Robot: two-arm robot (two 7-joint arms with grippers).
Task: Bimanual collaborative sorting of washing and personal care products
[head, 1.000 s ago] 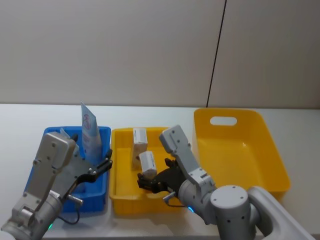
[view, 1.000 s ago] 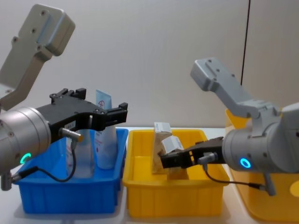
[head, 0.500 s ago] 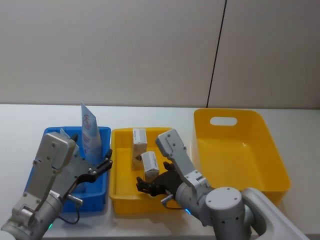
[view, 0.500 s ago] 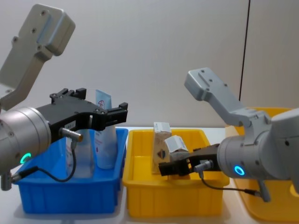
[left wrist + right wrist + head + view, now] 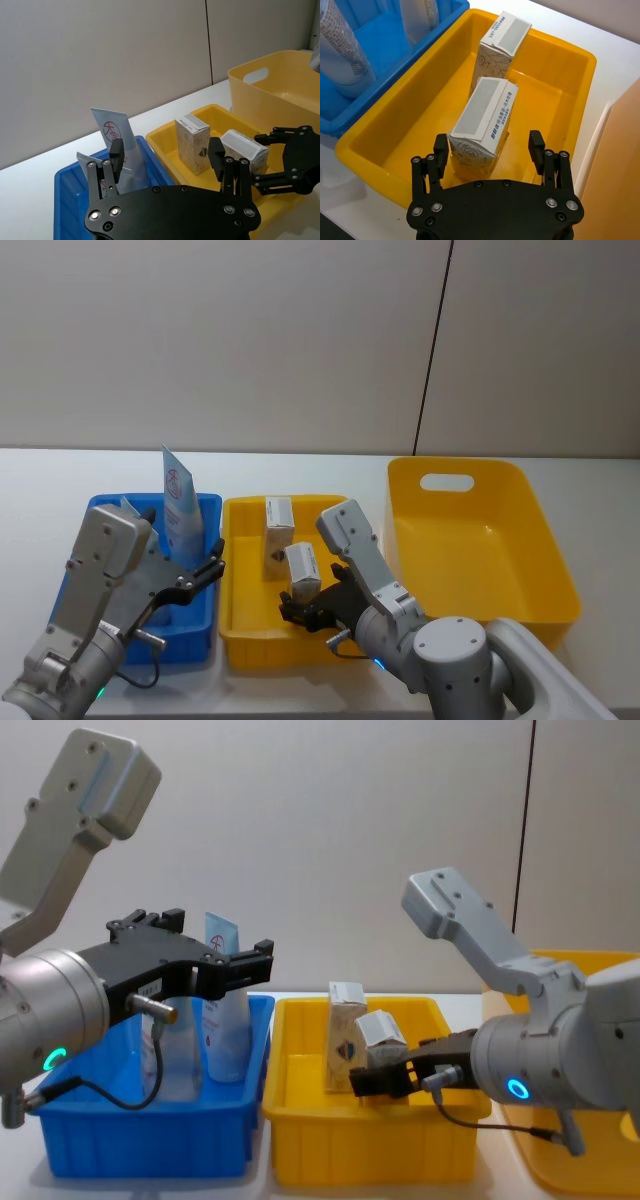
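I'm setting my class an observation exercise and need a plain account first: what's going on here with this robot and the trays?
A two-armed robot is sorting toiletries among trays. Its right hand is down in the yellow tray, open, with its fingers either side of a tilted carton. A second carton stands upright just beyond it. The left hand hovers open over the blue tray, which holds a tube. A big yellow tub sits to the right.

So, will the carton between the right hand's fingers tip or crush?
The carton looks like stiff, flat-sided paperboard, so the open right hand astride it probably grips firmly. It stands tilted in the yellow tray, so a push would likely topple it.
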